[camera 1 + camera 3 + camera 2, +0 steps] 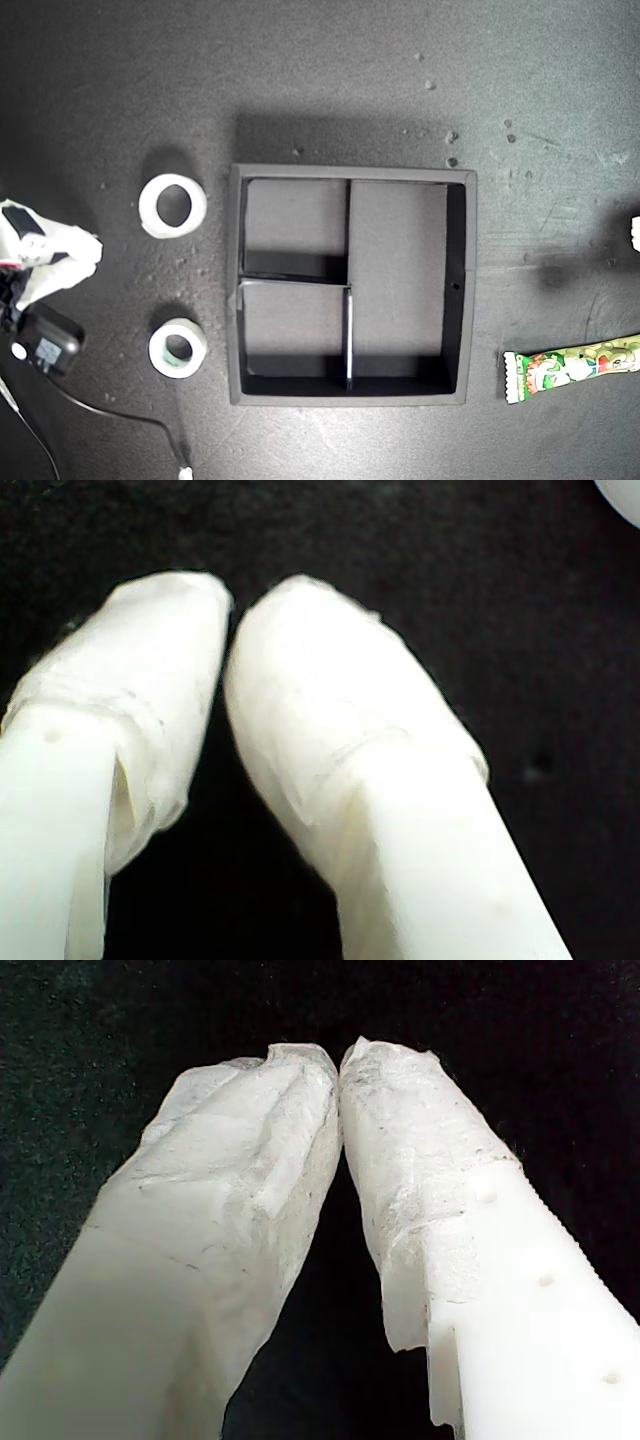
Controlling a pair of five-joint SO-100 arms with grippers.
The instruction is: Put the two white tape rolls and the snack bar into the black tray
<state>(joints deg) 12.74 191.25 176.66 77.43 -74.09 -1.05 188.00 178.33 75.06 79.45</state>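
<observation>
**A:** Your first pincer (pixel 338 1065) and your second pincer (pixel 230 630) are both pressed together, empty, over the bare counter (pixel 330 80).

**B:** Where's everything?

**A:** Exterior view's left: larger tape roll (pixel 150 208) upper, smaller tape roll (pixel 160 345) lower, beside the central black tray (pixel 470 290). The snack bar (pixel 570 370) is lower right.

**B:** Open wide first, then straddle one ring wall.

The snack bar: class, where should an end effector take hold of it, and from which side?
Grip the snack bar across its narrow width, near the middle of its visible length, coming straight down from above. It lies flat on the table, long and thin, so its long edges suit closing jaws; its far end runs off the exterior view's right.
</observation>
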